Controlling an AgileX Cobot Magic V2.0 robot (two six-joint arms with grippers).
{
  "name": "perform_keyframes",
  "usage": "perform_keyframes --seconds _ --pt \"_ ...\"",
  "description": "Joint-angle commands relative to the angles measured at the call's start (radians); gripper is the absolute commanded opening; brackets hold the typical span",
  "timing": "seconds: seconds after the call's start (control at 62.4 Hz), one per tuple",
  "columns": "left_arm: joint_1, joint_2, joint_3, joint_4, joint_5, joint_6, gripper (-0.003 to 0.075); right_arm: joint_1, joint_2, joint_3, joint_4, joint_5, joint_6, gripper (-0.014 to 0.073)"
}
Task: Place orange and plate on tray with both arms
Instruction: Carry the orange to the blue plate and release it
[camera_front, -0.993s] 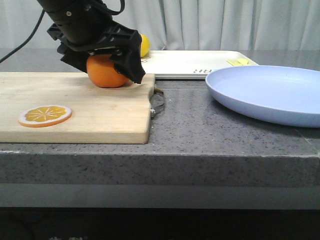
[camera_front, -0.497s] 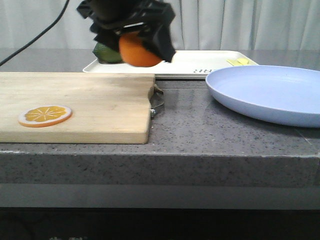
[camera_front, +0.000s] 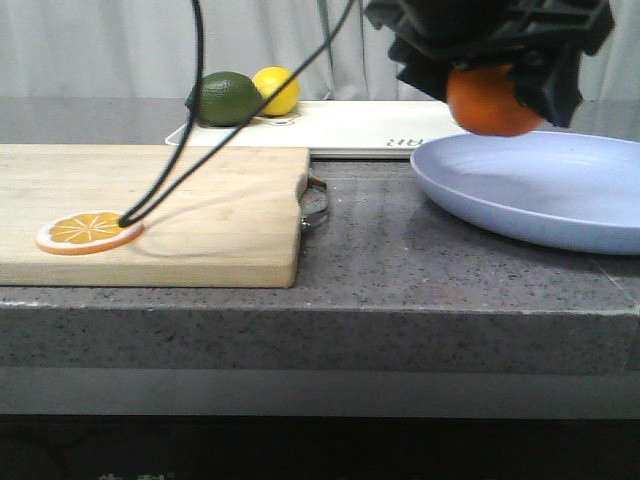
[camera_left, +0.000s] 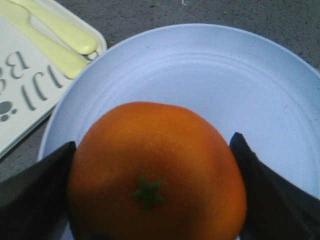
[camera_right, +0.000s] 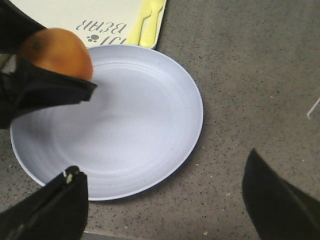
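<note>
Orange (camera_left: 157, 170), round and bright, green stem dimple.

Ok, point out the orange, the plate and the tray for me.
orange (camera_left: 157, 170): left wrist view, middle of its skin, above the stem.
plate (camera_right: 130, 125): right wrist view, bare centre of the dish.
tray (camera_front: 350, 125): front view, bare flat surface.

Low front camera across table; both wrist cameras downward over plate (camera_right: 107, 120).
</note>
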Motion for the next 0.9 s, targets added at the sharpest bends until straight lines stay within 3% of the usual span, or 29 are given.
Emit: perform_keyframes --seconds 0.0,0.192,0.352,0.449,0.881 --pt "-0.017 -0.014 -0.075 0.001 -0.091 -0.002 0.0437 -0.003 0.006 -0.031 -0.001 -0.085 -0.007 0.0632" --pt "-0.030 0.054 -0.114 -0.001 -0.105 -0.002 0.0447 -0.003 0.006 -0.031 -0.001 -0.087 -0.007 0.0632" --pt "-0.036 0.062 -0.114 -0.004 -0.114 -0.002 0.0608 -0.003 0.006 -0.031 -0.001 -0.087 -0.007 0.0632" --pt "-0.036 0.062 -0.114 -0.004 -0.108 -0.004 0.0660 -0.003 0.006 -0.031 -0.001 -0.089 -0.007 0.0632" --pt "-0.015 -0.147 -0.118 -0.031 0.048 -0.063 0.0662 -0.003 0.006 -0.031 -0.001 -0.094 -0.007 0.0632"
